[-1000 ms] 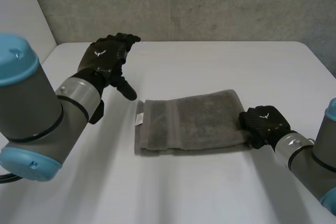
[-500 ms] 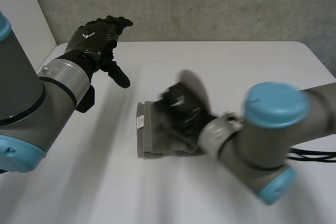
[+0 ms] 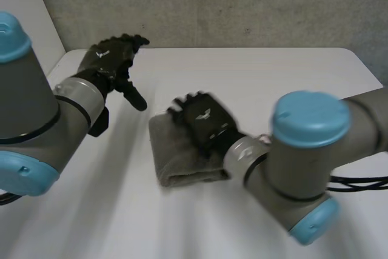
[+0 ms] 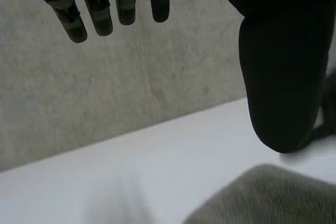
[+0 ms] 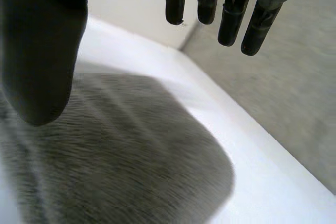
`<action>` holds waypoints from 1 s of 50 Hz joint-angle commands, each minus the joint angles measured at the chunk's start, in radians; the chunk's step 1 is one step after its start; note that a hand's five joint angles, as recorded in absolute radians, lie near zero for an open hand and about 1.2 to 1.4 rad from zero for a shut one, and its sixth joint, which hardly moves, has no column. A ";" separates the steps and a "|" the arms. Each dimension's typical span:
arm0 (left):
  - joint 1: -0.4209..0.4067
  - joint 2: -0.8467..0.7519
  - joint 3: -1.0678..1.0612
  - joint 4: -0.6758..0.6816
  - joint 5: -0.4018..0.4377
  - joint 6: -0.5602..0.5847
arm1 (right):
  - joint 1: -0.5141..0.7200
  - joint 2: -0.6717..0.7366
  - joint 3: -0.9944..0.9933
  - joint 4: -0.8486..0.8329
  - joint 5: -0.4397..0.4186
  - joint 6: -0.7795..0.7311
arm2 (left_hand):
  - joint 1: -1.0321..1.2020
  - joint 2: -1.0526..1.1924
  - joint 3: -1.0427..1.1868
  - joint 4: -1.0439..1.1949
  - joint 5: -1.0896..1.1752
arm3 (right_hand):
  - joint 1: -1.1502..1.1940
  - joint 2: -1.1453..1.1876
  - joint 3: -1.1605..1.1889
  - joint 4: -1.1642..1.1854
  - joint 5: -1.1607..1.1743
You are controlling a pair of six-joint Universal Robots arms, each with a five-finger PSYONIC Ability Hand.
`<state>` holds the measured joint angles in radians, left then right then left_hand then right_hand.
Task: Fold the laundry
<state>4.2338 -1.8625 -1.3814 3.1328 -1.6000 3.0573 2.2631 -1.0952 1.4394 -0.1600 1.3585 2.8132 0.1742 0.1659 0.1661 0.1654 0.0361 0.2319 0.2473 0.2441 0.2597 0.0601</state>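
Looking along my right hand (image 3: 203,119) first: it sits at the middle of the head view, palm down over the grey towel (image 3: 176,162). Its own wrist camera shows the fingers (image 5: 231,19) straight and held clear of the thumb (image 5: 42,51), with nothing pinched between them. The cloth lies under the palm and the fingertips reach out past its rounded edge. Whether the palm actually presses the pile I cannot tell.

My left hand (image 3: 112,59) hangs in the upper left of the head view, raised off the table (image 3: 273,71) and apart from the cloth. Its fingers are straight and relaxed, holding nothing.

The towel lies a little left of centre in the head view, doubled into a thick, compact bundle with a plump rolled fold along its lower edge. I judge it light, soft and limp. It looks like terry that will sag and fall open if one layer is lifted without the others, yet grippy enough to stay in a pinch. For another fold I would take it at the end corners, thumb under all the layers and fingers on top. The other hand should lie flat on the middle so the stack does not drag across the smooth tabletop.
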 commanded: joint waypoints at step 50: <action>0.086 0.198 0.200 -0.375 -0.003 -0.069 | -0.284 -0.284 -0.249 0.364 0.258 0.206 | 0.001 0.009 0.009 0.010 -0.035 | -0.057 -0.073 -0.070 -0.085 -0.060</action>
<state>4.3243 -1.6489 -1.1715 2.7837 -1.6017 2.9881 1.9766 -1.3831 1.1928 0.2044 1.6264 3.0168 0.1742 0.1659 0.1661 0.1655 0.0361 0.2312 0.2474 0.2441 0.2596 0.0601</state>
